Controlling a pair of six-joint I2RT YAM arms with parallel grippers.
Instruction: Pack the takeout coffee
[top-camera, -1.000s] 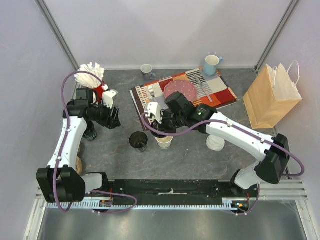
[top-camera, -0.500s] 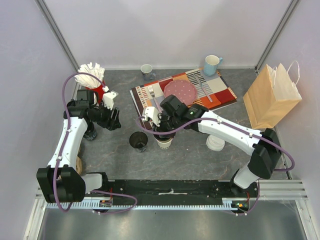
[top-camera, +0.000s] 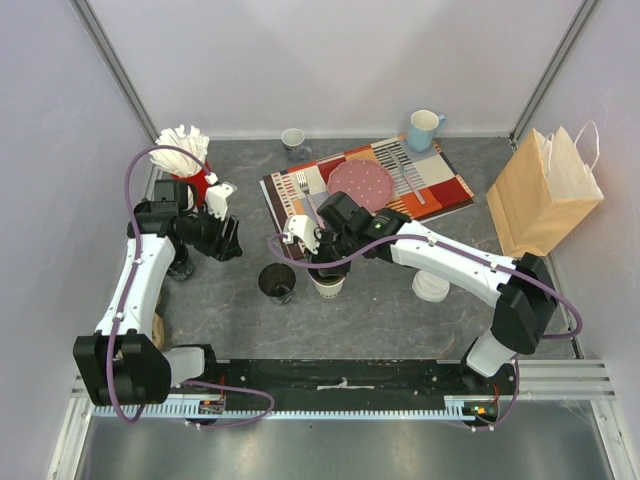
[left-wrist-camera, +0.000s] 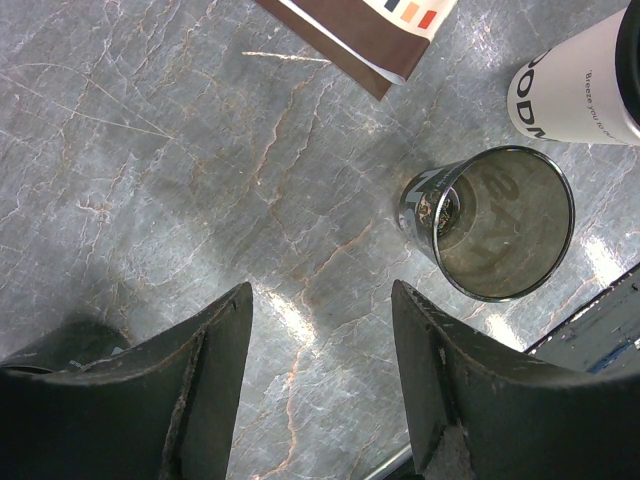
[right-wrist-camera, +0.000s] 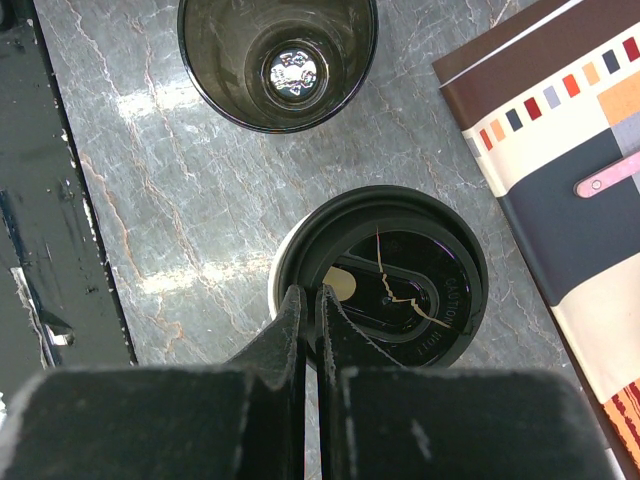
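A cream-white takeout coffee cup (top-camera: 328, 285) with a black sip lid (right-wrist-camera: 385, 275) stands upright on the grey table, just in front of the placemat. My right gripper (right-wrist-camera: 312, 292) hangs right over it, shut, its tips resting at the lid's near-left rim; I cannot tell whether they pinch the rim. The cup's printed side (left-wrist-camera: 575, 90) shows at the top right of the left wrist view. A white round lid (top-camera: 430, 286) sits in front of the right arm; what is under it is hidden. My left gripper (left-wrist-camera: 320, 290) hovers open over bare table, holding nothing.
A dark glass tumbler (top-camera: 277, 282) stands just left of the cup. Behind lie a striped placemat (top-camera: 440, 185) with a pink plate (top-camera: 362, 180), a blue mug (top-camera: 424, 129) and a grey mug (top-camera: 293, 141). A brown paper bag (top-camera: 545, 195) stands far right, a red napkin holder (top-camera: 190, 160) far left.
The right arm's wrist has come down a little over the cream-white cup, and its elbow has swung inward. The left arm has not moved.
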